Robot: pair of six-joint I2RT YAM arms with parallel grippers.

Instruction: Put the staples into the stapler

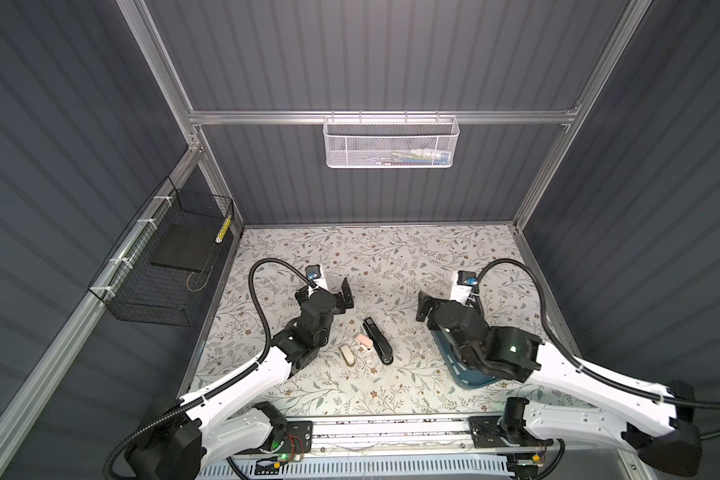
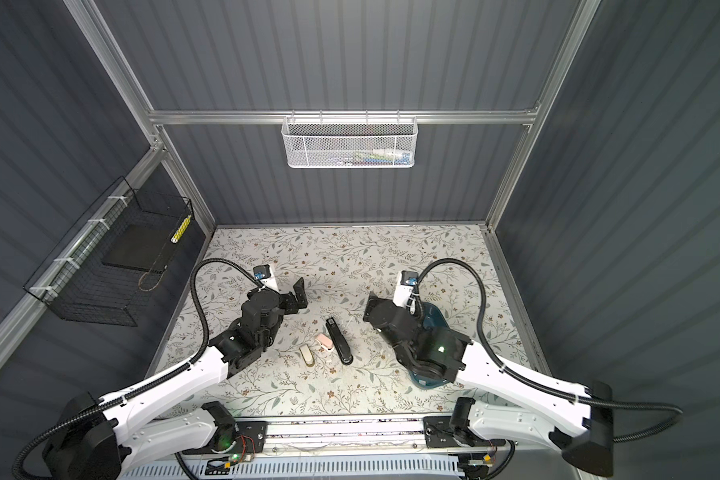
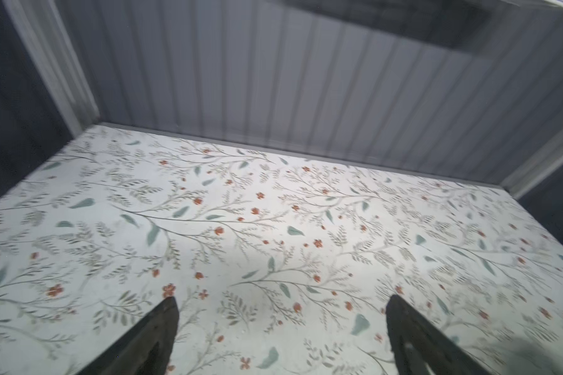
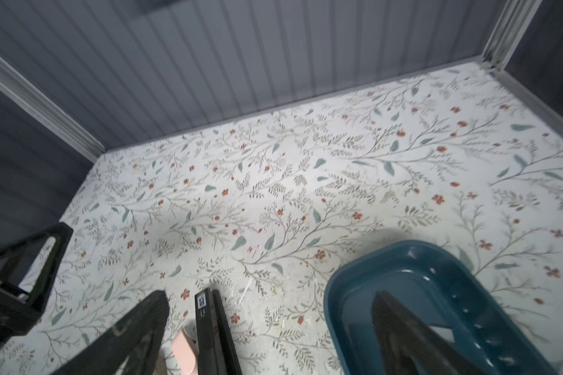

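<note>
Top views both show the black stapler (image 1: pixel 377 341) (image 2: pixel 339 341) lying flat near the middle of the table (image 1: pixel 391 257) (image 2: pixel 350 257), its length running far to near with the near end angled slightly right. The staples (image 1: pixel 386 322) (image 2: pixel 351 321) are hard to pick out. The clearest sign is the pale strips lying in the blue tray, apart from both grippers, which the right wrist view (image 4: pixel 247 287) also shows. Whether any sit inside the stapler cannot be told. A pink stapler (image 1: pixel 364 343) (image 2: pixel 324 343) lies touching or just beside the black one on its left, and a beige stapler (image 1: pixel 347 356) (image 2: pixel 307 356) lies a little further left and nearer. The left gripper (image 1: pixel 347 300) (image 3: pixel 281 311) hangs left of and beyond the staplers with its fingers spread wide and nothing between them, over bare table. The right gripper (image 1: pixel 422 309) (image 4: pixel 270 302) is on the right of the staplers, also spread wide and empty. In its wrist view one finger (image 4: pixel 400 324) is over the blue tray (image 4: pixel 338 292) and the other (image 4: pixel 143 324) is left of the black stapler's end. That tray (image 1: pixel 466 380) sits right of centre, mostly under the right arm. A white basket (image 1: pixel 391 145) hangs on the far wall and a black basket (image 1: pixel 163 270) on the left wall.
</note>
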